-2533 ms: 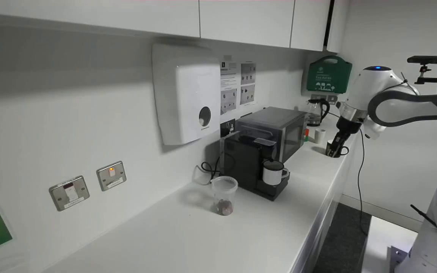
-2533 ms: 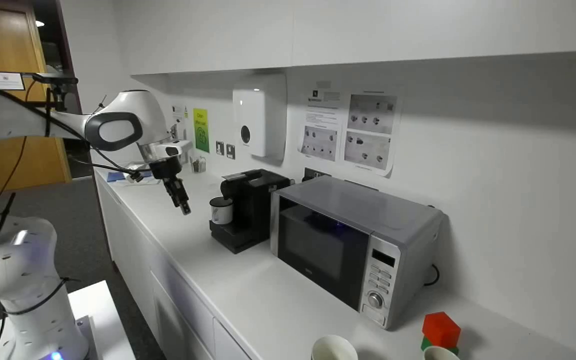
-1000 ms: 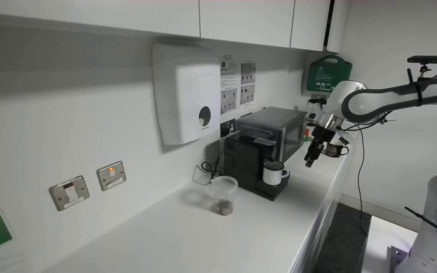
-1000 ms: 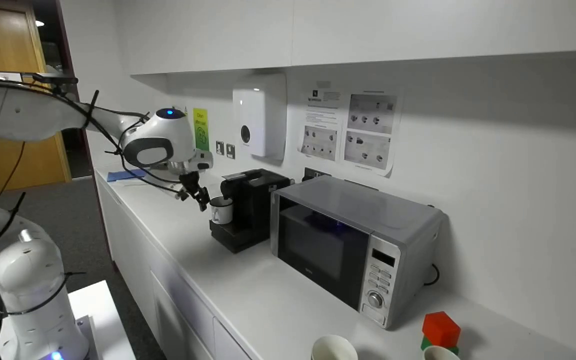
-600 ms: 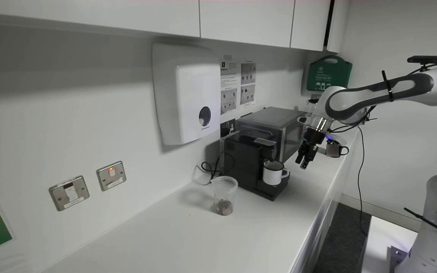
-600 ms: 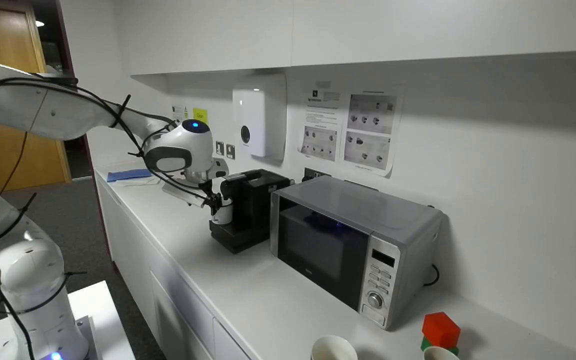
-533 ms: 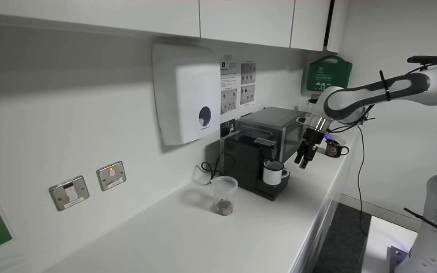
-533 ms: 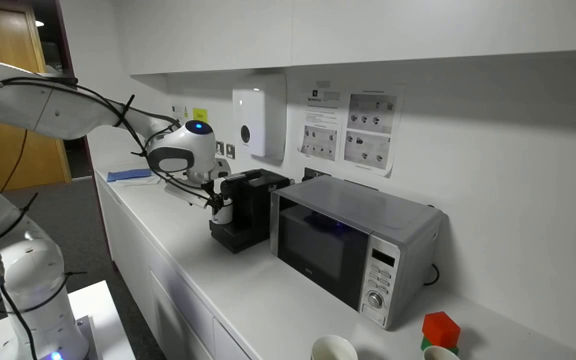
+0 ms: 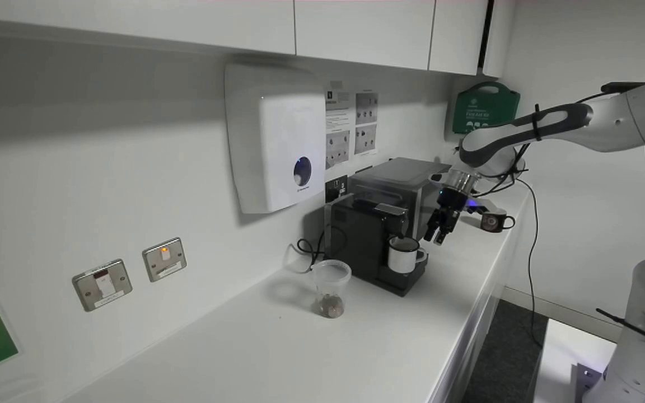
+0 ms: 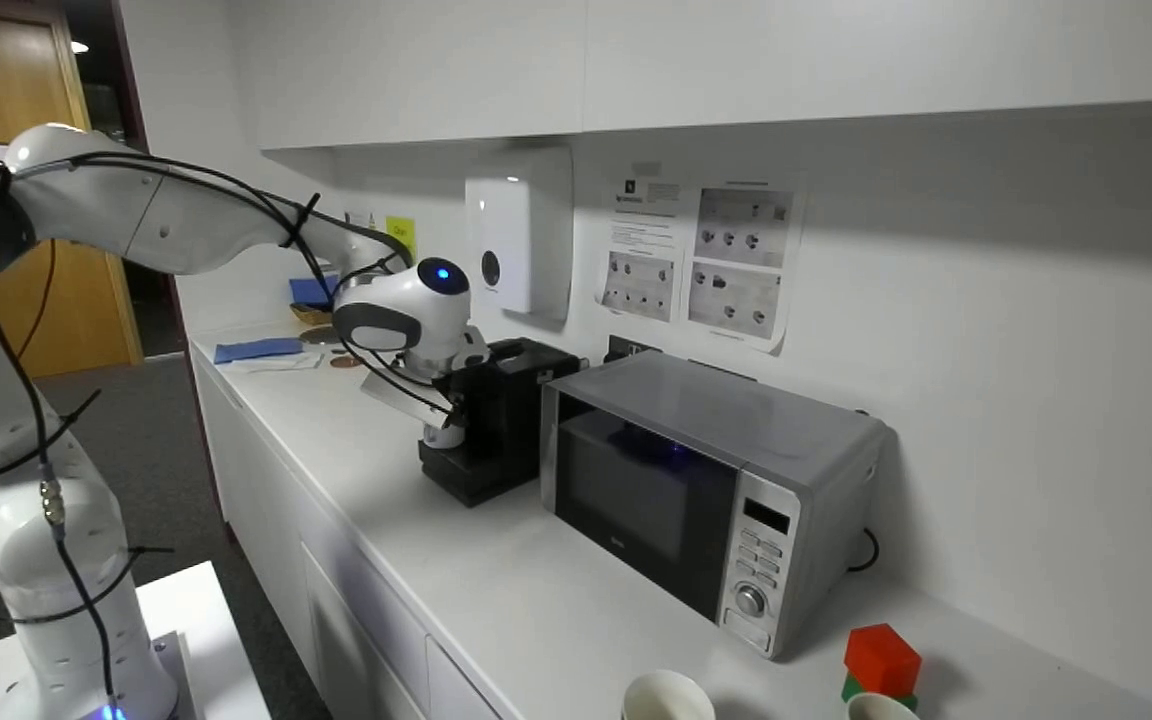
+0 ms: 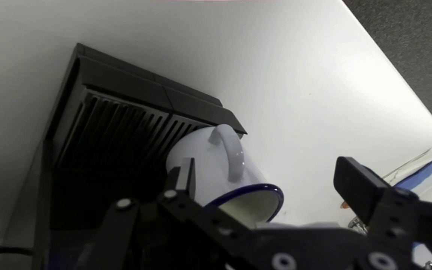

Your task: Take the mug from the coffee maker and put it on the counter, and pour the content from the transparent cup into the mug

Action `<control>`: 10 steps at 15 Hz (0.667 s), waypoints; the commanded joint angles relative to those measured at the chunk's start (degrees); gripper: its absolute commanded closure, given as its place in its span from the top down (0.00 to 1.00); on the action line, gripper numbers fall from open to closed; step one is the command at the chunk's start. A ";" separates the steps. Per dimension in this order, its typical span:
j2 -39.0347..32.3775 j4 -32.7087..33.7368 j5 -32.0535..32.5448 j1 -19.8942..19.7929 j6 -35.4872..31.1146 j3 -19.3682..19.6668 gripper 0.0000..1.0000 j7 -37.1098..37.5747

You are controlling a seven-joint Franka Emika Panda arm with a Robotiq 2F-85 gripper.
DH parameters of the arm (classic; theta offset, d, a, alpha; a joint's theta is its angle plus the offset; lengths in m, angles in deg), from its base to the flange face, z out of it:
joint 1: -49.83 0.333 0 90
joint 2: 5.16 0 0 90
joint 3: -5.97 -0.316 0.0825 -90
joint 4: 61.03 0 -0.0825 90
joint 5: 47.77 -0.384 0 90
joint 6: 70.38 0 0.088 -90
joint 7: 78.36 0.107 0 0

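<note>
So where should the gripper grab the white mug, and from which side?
Probably pinch it by the handle, coming from the front-edge side of the counter: the mug stands upright at the coffee maker, and the handle juts outward, away from it.

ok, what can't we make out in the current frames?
In the wrist view, the floor of the mug: hidden by its near wall.
There too, whether the hand touches it: a finger overlaps the mug.
In an exterior view, the mug's top: behind the arm and hand.
In an exterior view, the contents of the transparent cup: too small and blurred to identify.
In an exterior view, a pale cup: cut off by the bottom edge.
</note>
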 commanded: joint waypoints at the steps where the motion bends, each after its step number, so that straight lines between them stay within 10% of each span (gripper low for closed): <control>1: -1.95 1.15 -3.88 -4.67 -0.23 -1.96 1.00 -3.68; 10: -3.67 0.44 -9.69 -8.47 -0.25 -5.43 1.00 -3.69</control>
